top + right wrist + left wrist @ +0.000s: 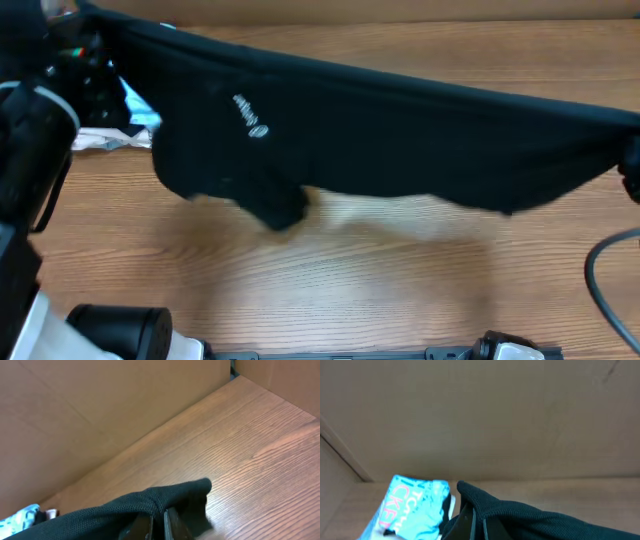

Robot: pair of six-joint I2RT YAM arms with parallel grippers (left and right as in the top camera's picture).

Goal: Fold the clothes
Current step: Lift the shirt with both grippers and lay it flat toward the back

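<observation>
The black shirt (380,130) hangs stretched in the air across the table, its small white logo (250,115) facing up at the left. My left gripper (95,45) is shut on the shirt's left corner at the far left; in the left wrist view the fingers (479,522) pinch the black fabric (530,517). My right gripper (630,160) is shut on the right corner at the right edge; in the right wrist view the fingers (159,527) clamp the fabric (125,505). The lower hem sags toward the table.
A folded light-blue garment with pink lettering (130,120) lies at the left behind the shirt and shows in the left wrist view (412,507). Cardboard walls (100,405) stand behind the wooden table (350,280). A cable (600,270) runs at the right.
</observation>
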